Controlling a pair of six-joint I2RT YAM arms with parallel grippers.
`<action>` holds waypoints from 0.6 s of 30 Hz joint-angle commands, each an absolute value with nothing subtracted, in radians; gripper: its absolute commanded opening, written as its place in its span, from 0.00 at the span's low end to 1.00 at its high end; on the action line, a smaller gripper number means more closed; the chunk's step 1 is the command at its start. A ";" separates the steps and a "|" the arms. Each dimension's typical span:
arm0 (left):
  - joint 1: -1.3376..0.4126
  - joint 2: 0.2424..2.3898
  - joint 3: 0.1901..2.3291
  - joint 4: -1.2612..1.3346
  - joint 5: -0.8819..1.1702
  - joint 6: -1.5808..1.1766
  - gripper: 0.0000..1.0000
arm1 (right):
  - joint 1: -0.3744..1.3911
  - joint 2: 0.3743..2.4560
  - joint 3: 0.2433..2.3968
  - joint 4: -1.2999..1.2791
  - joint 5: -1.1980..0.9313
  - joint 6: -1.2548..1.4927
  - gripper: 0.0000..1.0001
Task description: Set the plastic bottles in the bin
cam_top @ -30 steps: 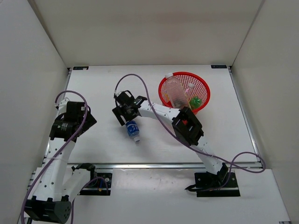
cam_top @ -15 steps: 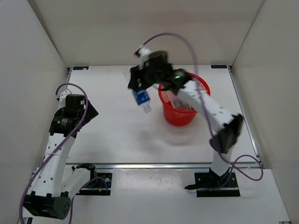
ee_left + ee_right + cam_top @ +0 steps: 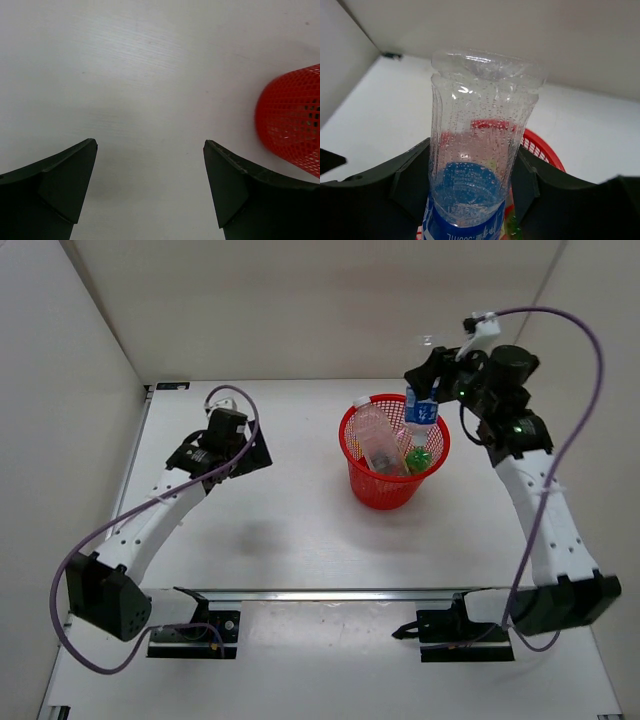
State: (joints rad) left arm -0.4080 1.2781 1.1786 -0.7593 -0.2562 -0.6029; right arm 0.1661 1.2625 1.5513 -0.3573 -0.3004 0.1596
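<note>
Overhead, the right arm point(image 3: 540, 510) stands tall from its base at the near right corner, elbow folded out to the side and forearm rising toward the far wall. Its wrist bends left, so the right gripper point(image 3: 430, 383) hangs above the far right rim of the red basket point(image 3: 346, 435). That gripper is clenched on the blue-label bottle point(image 3: 420, 408) — both fingers press the body just above the label, with the clear, dented end pointing up. The bottle is held in the air over the basket, not yet inside. A ribbed clear bottle point(image 3: 375, 443) and a green bottle point(image 3: 418, 456) already lie in the basket.

The left arm point(image 3: 160, 510) stretches low and diagonally over the counter point(image 3: 300, 530). The left gripper point(image 3: 150, 145) is spread wide and holds nothing — in its wrist view there is bare counter between the fingers and the basket's mesh wall off to the right.

White print on the blue label seems to read "500ml"; the rest is cut off.
</note>
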 commanded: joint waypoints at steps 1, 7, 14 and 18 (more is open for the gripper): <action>-0.452 1.307 1.253 -0.686 -0.227 -0.578 0.99 | 0.156 1.354 1.474 -0.307 -0.293 0.112 0.26; -0.465 1.342 1.275 -0.689 -0.216 -0.572 0.99 | 0.186 1.373 1.361 -0.267 -0.108 0.071 0.31; -0.427 1.301 1.252 -0.704 -0.238 -0.566 0.98 | 0.244 1.324 1.218 -0.248 -0.060 0.051 0.50; -0.419 1.284 1.250 -0.709 -0.236 -0.568 0.99 | 0.270 1.333 1.250 -0.279 -0.037 0.057 0.99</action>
